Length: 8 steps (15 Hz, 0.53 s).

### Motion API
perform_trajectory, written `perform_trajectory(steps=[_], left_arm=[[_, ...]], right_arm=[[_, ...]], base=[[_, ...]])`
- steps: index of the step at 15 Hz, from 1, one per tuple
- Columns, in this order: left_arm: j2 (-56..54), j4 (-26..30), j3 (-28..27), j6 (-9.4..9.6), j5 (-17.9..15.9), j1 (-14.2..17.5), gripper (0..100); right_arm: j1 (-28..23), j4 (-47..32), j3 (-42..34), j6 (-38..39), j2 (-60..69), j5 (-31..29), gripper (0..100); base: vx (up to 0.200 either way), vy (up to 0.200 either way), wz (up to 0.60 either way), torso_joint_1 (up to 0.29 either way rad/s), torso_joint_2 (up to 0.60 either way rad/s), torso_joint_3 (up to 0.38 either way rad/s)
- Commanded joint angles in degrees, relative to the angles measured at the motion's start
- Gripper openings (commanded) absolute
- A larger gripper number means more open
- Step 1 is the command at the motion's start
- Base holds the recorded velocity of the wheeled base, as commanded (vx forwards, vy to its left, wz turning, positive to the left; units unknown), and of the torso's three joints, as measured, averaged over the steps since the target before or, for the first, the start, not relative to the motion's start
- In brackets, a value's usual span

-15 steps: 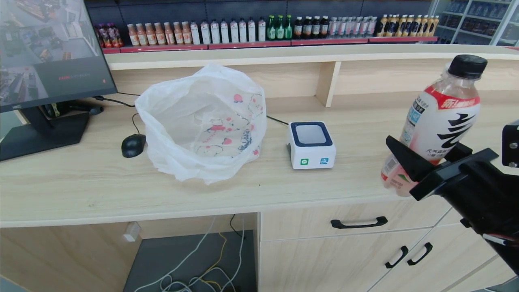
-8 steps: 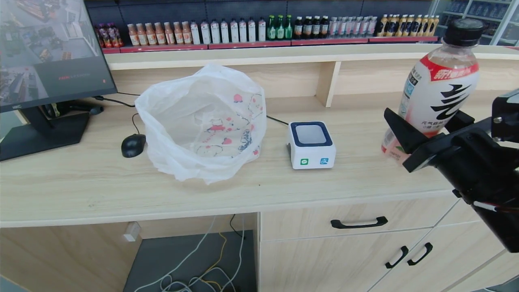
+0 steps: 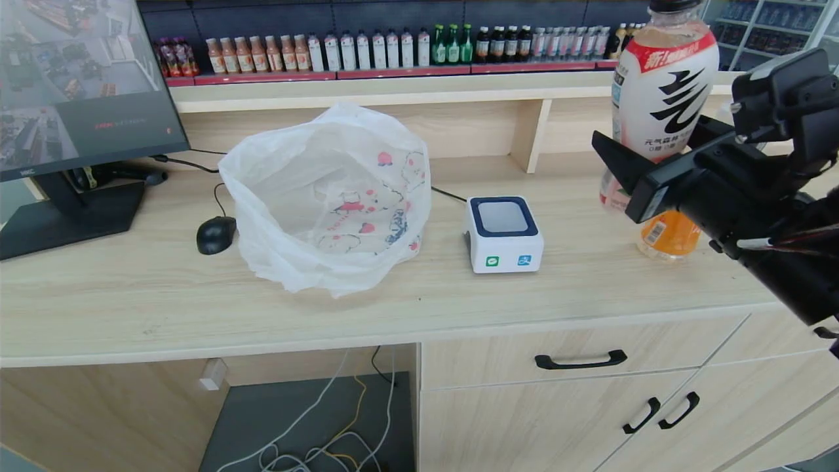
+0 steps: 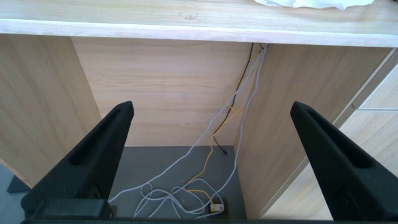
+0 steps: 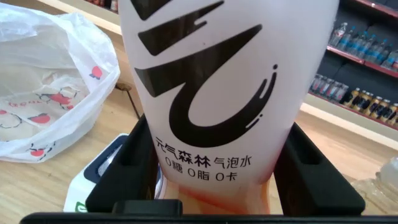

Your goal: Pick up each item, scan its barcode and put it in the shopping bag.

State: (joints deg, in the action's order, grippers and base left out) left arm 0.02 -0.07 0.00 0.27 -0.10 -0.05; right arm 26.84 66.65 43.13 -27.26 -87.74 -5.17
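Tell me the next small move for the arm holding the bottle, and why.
Probably carry the bottle left and a little up, toward the scanner. The right gripper holds it upright above the counter, off to the right of the scanner, and the shopping bag past the scanner is open, so scanning seems due first.

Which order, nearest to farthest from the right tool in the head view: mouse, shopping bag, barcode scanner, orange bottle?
From the right tool, holding the drink bottle:
1. orange bottle, just beside it
2. barcode scanner, mid-counter
3. shopping bag, left of the scanner
4. mouse, far left
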Motion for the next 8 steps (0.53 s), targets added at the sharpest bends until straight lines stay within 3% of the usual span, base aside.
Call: perform_trajectory(steps=[1,4,8], left_arm=[[0.0,0.0,0.0,0.0,0.0,0.0,100],[0.0,0.0,0.0,0.0,0.0,0.0,100],[0.0,0.0,0.0,0.0,0.0,0.0,100]], right_arm=[[1.0,-2.0,3.5,-0.8,-0.5,0.2,0],[1.9,-4.7,12.0,-1.0,-5.0,0.9,0],[1.9,-5.1,15.6,-2.4,-9.6,2.4,0]], base=[[0.0,0.0,0.0,0.0,0.0,0.0],[0.0,0.0,0.0,0.0,0.0,0.0],[0.0,0.0,0.0,0.0,0.0,0.0]])
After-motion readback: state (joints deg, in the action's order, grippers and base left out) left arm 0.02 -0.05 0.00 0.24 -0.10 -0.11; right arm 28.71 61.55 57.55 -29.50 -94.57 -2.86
